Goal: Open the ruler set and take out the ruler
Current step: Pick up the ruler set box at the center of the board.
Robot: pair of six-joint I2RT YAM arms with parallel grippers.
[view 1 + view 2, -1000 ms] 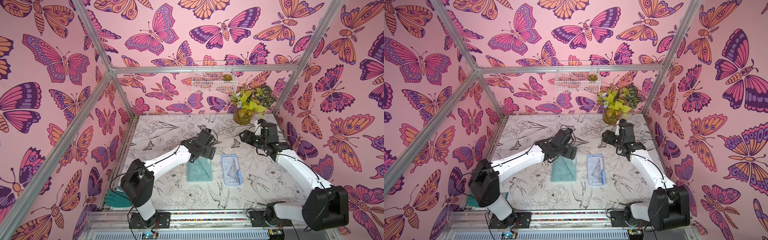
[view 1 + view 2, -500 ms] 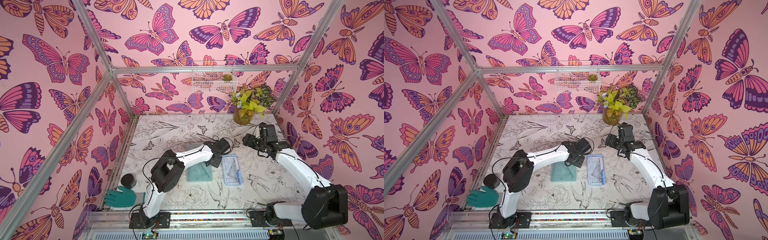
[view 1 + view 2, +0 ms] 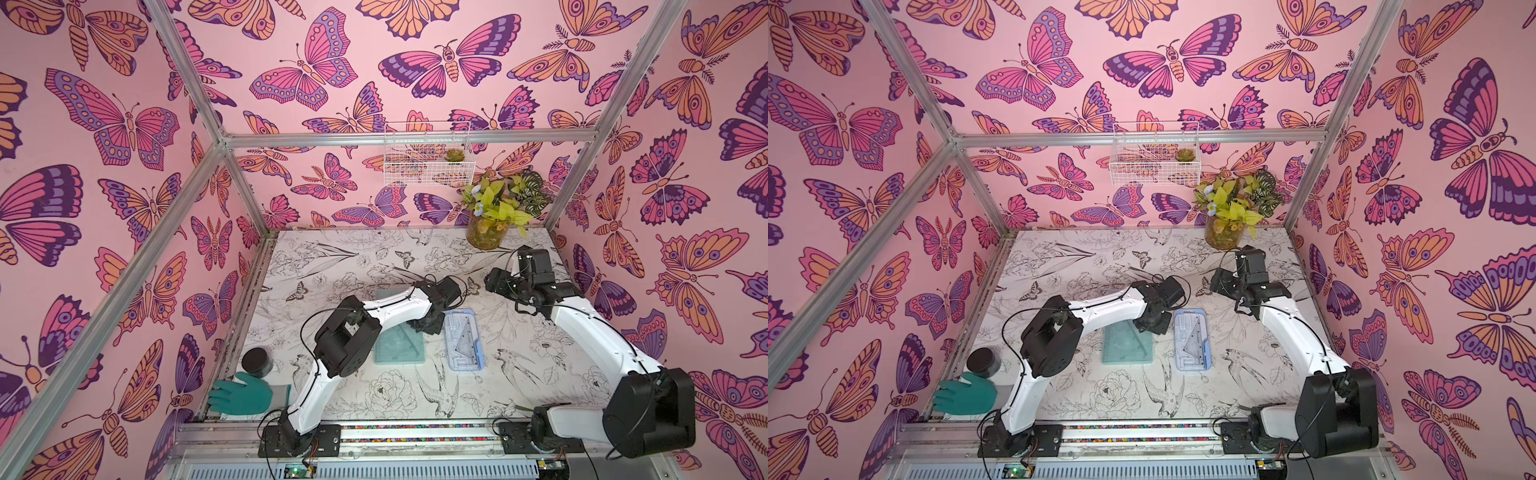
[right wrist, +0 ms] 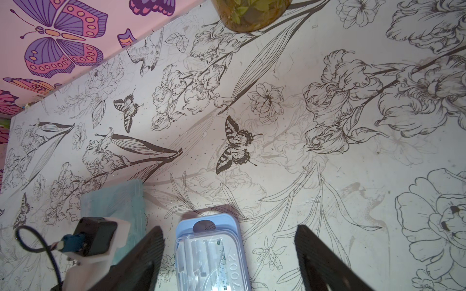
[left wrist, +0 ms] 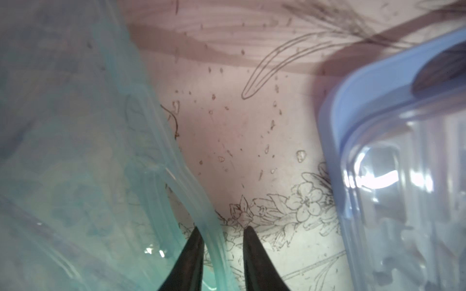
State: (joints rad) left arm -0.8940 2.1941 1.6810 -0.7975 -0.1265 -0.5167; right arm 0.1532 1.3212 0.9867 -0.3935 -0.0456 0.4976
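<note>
Left pincer [image 5: 222, 231] shifted onto teal lid [image 5: 75, 151] edge, jaws narrowed.

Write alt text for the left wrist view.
The left claw, its two dark fingertips narrowly parted, straddles the curled edge of a translucent teal plastic sheet. A clear plastic case with a blue rim lies alongside on the flower-printed table.

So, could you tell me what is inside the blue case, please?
A clear set square lies in the case; other pieces are too blurred to name, and anything beneath is hidden.
</note>
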